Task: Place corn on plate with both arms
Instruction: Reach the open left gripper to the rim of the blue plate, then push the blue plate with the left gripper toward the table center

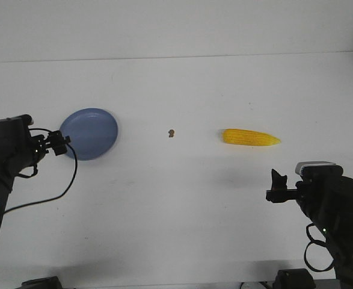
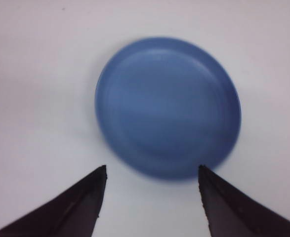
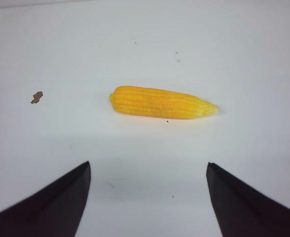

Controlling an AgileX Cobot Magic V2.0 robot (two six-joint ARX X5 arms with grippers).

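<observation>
The yellow corn lies flat on the white table, right of centre, its pointed end toward the right; the right wrist view shows the corn ahead of the fingers. My right gripper hangs open in front of it, apart from it, nothing between its fingertips. The blue plate rests empty at the left; the same plate fills the left wrist view. My left gripper hangs open well above the table near the plate's left rim, fingertips still clear of it.
A tiny brown speck sits on the table between plate and corn, and the speck also shows in the right wrist view. The table's far edge meets a pale wall. Black cables loop under the left arm.
</observation>
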